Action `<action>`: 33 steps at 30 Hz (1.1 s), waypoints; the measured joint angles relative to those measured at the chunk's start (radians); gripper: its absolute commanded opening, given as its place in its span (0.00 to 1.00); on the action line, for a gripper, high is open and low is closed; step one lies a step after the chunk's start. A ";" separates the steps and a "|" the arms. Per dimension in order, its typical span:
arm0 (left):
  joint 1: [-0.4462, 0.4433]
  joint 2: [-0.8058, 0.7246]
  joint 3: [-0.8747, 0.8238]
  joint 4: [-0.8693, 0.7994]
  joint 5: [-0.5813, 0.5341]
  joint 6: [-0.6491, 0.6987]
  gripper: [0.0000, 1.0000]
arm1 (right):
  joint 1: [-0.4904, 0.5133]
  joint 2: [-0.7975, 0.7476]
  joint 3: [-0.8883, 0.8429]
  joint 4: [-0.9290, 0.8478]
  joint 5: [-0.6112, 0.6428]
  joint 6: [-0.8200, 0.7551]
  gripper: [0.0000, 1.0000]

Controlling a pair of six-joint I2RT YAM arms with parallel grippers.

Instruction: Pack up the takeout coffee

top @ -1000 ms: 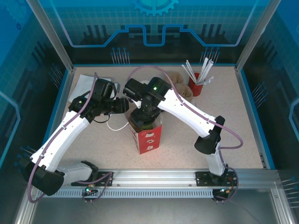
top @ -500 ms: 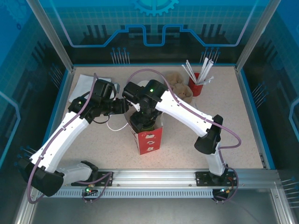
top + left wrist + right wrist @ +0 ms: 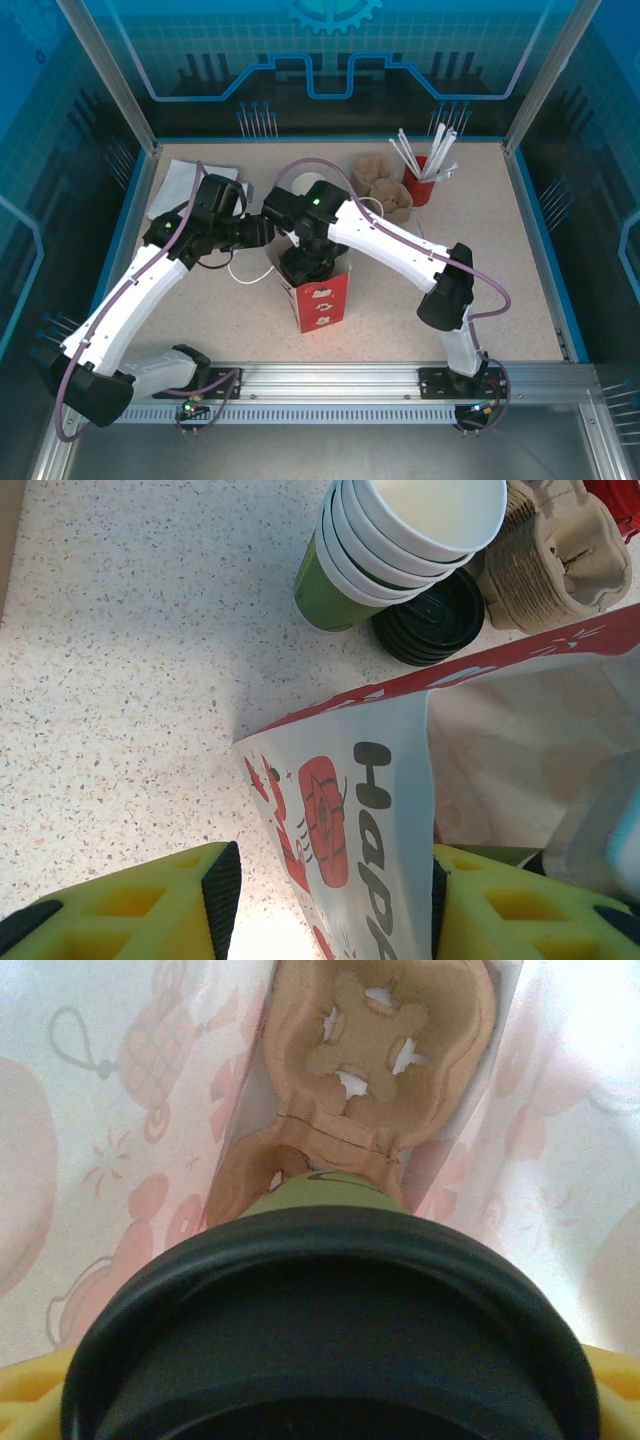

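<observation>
— What's changed?
— The right gripper (image 3: pixel 320 1395), clamped on the takeout coffee (image 3: pixel 320 1320), has sunk deeper into the paper bag (image 3: pixel 322 300), above a cardboard carrier (image 3: pixel 385 1070) on its floor.
— The left gripper (image 3: pixel 330 905)?
— Part open around the bag's side panel. Stacked cups (image 3: pixel 400 540) and black lids (image 3: pixel 435 620) stand just behind.

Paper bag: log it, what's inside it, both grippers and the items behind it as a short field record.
bag: red-and-white paper bag, upright, mouth open
inside bag: brown pulp carrier, below the cup
takeout coffee: black lid on, inside the bag, above the carrier
right gripper: shut on the takeout coffee, reaching down into the bag
left gripper: fingers either side of the bag's wall; part open
behind bag: stack of lidless cups, black lids, spare carriers, red cup of straws
</observation>
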 measured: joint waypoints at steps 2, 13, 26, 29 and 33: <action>0.000 0.000 0.000 0.000 0.000 -0.005 0.51 | -0.001 -0.008 -0.016 0.011 0.000 0.010 0.82; 0.000 0.000 -0.005 0.000 0.000 -0.017 0.51 | -0.006 -0.045 -0.096 0.059 0.000 0.035 0.82; 0.000 0.000 -0.005 0.000 -0.016 -0.017 0.56 | -0.014 -0.053 -0.164 0.099 -0.004 0.039 0.82; 0.000 0.000 -0.005 -0.001 -0.022 -0.017 0.55 | -0.014 -0.058 -0.170 0.102 -0.004 0.039 0.82; 0.000 0.000 -0.005 -0.001 -0.028 -0.016 0.43 | -0.014 -0.065 -0.175 0.102 -0.003 0.048 0.82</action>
